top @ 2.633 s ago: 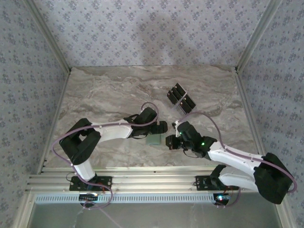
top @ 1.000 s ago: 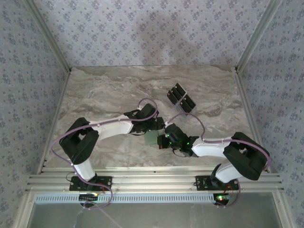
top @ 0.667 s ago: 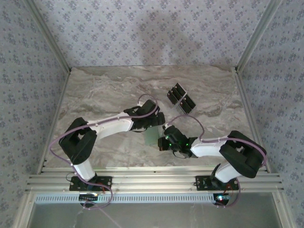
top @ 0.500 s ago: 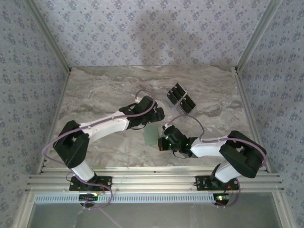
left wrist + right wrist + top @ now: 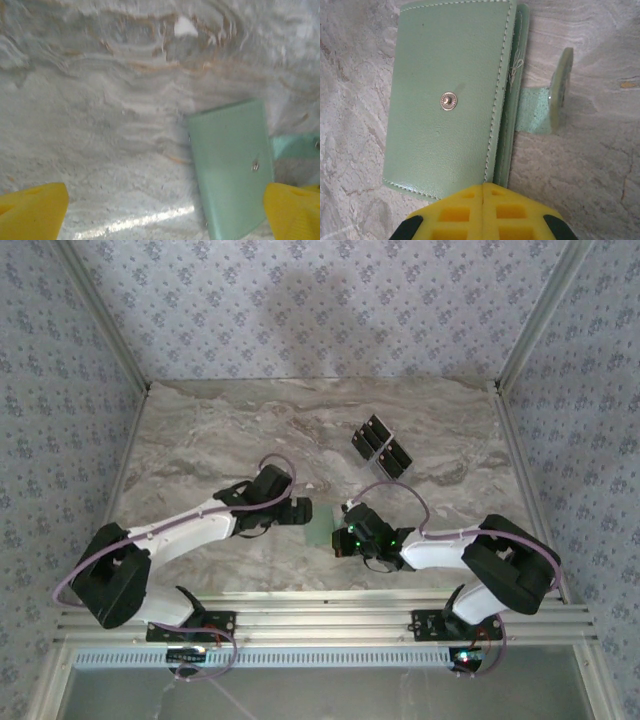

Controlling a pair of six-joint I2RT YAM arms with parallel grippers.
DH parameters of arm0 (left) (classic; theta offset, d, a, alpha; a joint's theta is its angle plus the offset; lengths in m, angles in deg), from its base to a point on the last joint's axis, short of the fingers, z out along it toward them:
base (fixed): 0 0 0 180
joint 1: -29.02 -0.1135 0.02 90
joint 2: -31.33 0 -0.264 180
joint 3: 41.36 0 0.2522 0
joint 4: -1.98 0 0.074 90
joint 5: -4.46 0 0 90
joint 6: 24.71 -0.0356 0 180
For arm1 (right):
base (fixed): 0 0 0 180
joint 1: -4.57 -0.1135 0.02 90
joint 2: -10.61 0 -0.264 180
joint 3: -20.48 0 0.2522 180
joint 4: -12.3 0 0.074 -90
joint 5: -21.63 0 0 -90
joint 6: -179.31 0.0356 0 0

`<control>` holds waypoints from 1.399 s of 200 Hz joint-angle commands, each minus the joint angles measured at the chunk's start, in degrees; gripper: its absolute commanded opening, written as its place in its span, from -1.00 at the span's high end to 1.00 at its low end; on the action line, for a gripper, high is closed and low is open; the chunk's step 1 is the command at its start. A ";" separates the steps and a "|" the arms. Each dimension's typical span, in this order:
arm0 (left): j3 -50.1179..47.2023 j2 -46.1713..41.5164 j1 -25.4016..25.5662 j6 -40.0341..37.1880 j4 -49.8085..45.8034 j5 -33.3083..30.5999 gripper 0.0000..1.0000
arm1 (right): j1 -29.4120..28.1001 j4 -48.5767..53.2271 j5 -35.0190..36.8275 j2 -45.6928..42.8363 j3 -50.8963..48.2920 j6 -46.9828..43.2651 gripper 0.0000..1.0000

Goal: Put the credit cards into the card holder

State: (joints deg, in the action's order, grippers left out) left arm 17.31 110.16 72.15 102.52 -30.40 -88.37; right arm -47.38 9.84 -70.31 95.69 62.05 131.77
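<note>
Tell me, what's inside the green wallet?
The card holder lies folded on the table, so its inside is hidden. Its snap tab sticks out undone. The credit cards lie farther back, apart from it.

readable text: none | credit cards point(image 5: 381, 448): marks too small to read

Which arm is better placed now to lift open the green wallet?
Probably the left: the left gripper is open beside the card holder, while the right gripper is shut at its edge, seemingly pinning it.
</note>
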 commanded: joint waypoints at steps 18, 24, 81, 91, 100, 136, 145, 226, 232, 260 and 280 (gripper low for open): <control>-3.22 -0.84 2.06 -1.66 5.08 5.40 -1.00 | -0.61 5.64 -1.27 1.76 0.46 -0.18 1.00; -3.38 -0.40 2.65 -1.64 5.60 5.36 -0.99 | -0.63 5.68 -1.23 1.82 0.46 -0.18 1.00; -2.81 5.04 5.73 -0.94 8.08 4.12 -0.99 | -0.61 6.02 -1.32 2.03 0.83 -0.14 1.00; -2.81 5.65 5.86 -0.85 8.02 3.56 -0.99 | -0.59 6.03 -1.36 2.04 0.88 -0.27 1.00; -2.83 6.09 5.91 -0.91 7.74 2.96 -1.00 | -0.59 6.10 -1.32 2.06 1.03 -0.20 1.00; -2.66 7.83 6.00 -0.78 5.66 0.57 -0.99 | -0.62 6.28 -1.48 2.17 1.08 -0.44 1.00; -2.67 8.30 6.00 -0.72 5.16 0.20 -0.99 | -0.61 6.38 -1.59 2.19 1.17 -0.42 1.00; -3.33 11.59 6.08 0.47 2.47 -2.45 -0.98 | 5.14 23.17 -3.20 -9.47 10.63 -3.17 0.64; -3.49 11.78 6.15 0.53 2.67 -2.44 -0.98 | 6.24 25.67 -3.02 -10.55 11.56 -3.10 0.60; -4.11 12.63 6.09 0.92 3.75 -2.36 -0.99 | 11.26 33.60 -4.26 -11.30 14.72 -4.28 0.39; -4.53 12.94 6.08 1.35 4.36 -2.36 -0.98 | 12.93 35.62 -4.81 -10.04 16.00 -5.70 0.29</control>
State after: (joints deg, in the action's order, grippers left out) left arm 14.90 119.58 78.64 102.70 -24.17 -89.70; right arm -36.05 36.15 -73.83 84.39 76.65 128.45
